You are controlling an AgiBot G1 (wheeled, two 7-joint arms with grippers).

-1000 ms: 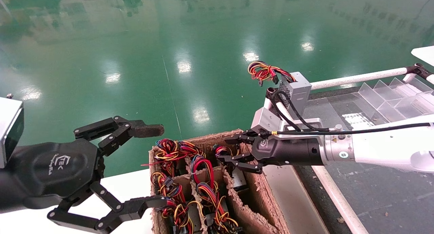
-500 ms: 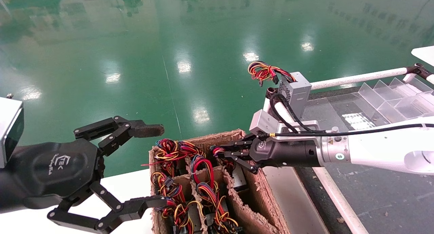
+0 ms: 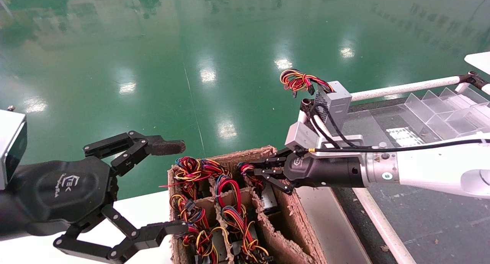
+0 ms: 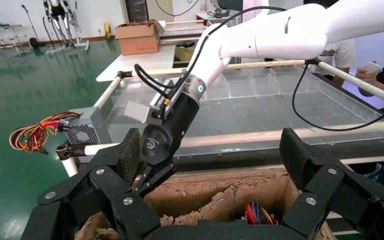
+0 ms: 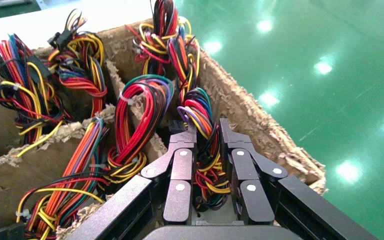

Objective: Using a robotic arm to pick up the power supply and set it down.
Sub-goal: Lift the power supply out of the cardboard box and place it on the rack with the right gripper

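My right gripper (image 3: 250, 171) reaches into the far right compartment of a torn cardboard box (image 3: 302, 222). It is shut around the red, yellow, orange and black wire bundle (image 5: 202, 115) of the power supply (image 3: 269, 197). The supply's grey body sits low in that compartment, below the fingers (image 5: 180, 165). In the right wrist view the gripper (image 5: 207, 131) has wires filling the gap between its fingers. My left gripper (image 3: 174, 187) hangs open at the box's near left side, holding nothing. The left wrist view shows the left gripper (image 4: 210, 157) open over the box (image 4: 220, 192).
Other compartments hold several more wire bundles (image 3: 229, 202). A second grey box with a vent grille (image 3: 334, 101) and its own wires rests on the white rail (image 3: 405, 88) at the back right. Clear divider trays (image 3: 448, 107) lie beyond. A white tabletop (image 3: 145, 210) lies to the left.
The right gripper was open over the far right compartment one second ago. It has pushed slightly in and shut around the wire bundle. The left arm has not moved.
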